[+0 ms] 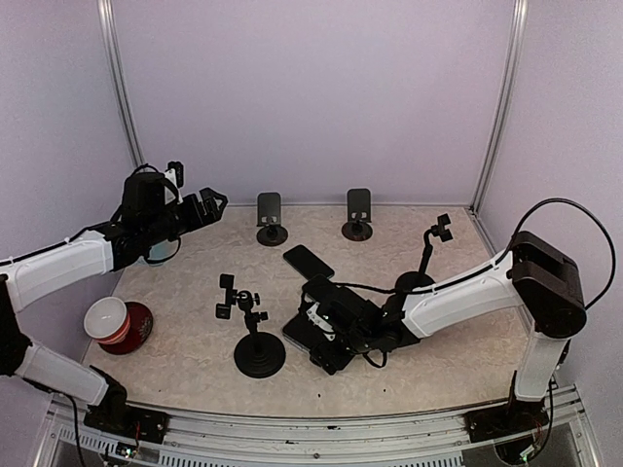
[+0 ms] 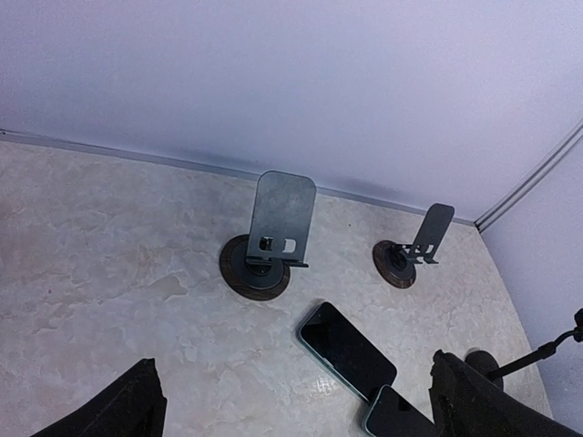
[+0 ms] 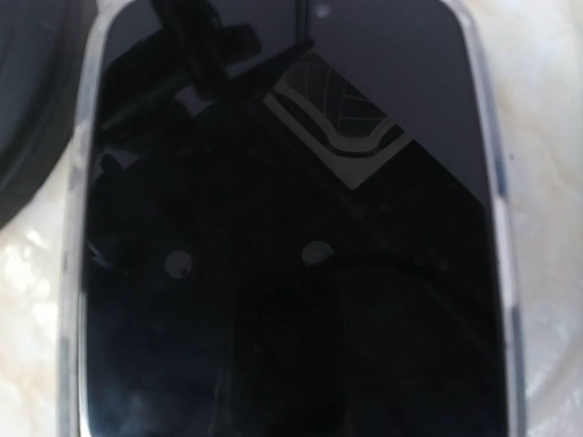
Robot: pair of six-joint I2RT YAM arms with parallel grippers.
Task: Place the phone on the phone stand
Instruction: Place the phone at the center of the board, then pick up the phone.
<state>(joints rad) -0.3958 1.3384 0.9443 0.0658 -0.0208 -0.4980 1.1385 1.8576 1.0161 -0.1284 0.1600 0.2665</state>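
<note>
Lavender walls are seen around a marbled beige table (image 1: 175,263); at its back, a phone stand (image 1: 270,220) and a second phone stand (image 1: 357,215) are set upright, well apart from each other. A phone (image 3: 291,237) is laid flat, screen up, near the middle front of the table, just beside the round base of a clamp holder (image 1: 257,342); the right gripper (image 1: 327,339) is lowered close over it; whether its jaws are closed on the phone cannot be told, as the fingers are hidden in both views. A second phone (image 1: 308,261) is laid flat between the first and the stands; the left gripper (image 1: 212,202) is held raised at the left, jaws spread wide and empty. A red cup (image 1: 119,321) is placed near the left edge; a gooseneck holder (image 1: 428,255) is seen to the right.
</note>
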